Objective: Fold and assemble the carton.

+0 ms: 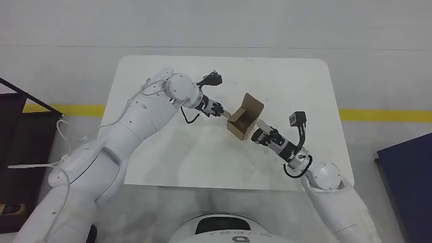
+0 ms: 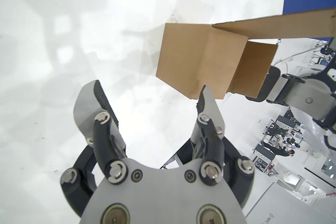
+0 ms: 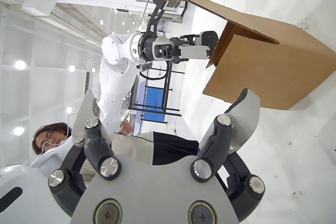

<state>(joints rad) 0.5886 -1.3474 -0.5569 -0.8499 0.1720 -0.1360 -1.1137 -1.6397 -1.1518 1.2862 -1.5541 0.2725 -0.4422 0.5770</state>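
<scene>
A brown carton (image 1: 243,117) stands partly erected in the middle of the white table (image 1: 162,84), with one long flap raised. My left gripper (image 1: 227,113) is open at the carton's left side. In the left wrist view the left gripper (image 2: 155,97) has its jaws spread wide, and one fingertip (image 2: 203,100) is at the carton's (image 2: 199,59) lower corner. My right gripper (image 1: 259,133) is open at the carton's near right side. In the right wrist view the right gripper (image 3: 168,104) has one finger (image 3: 245,104) by the carton's (image 3: 267,70) wall. The left gripper (image 3: 202,46) sits at the carton's closed side wall.
The table has bare room toward the back and the left. Its right edge (image 1: 337,108) and front edge lie close behind the right arm. A black frame (image 1: 27,98) stands off the table on the left, and a dark blue panel (image 1: 408,175) on the right.
</scene>
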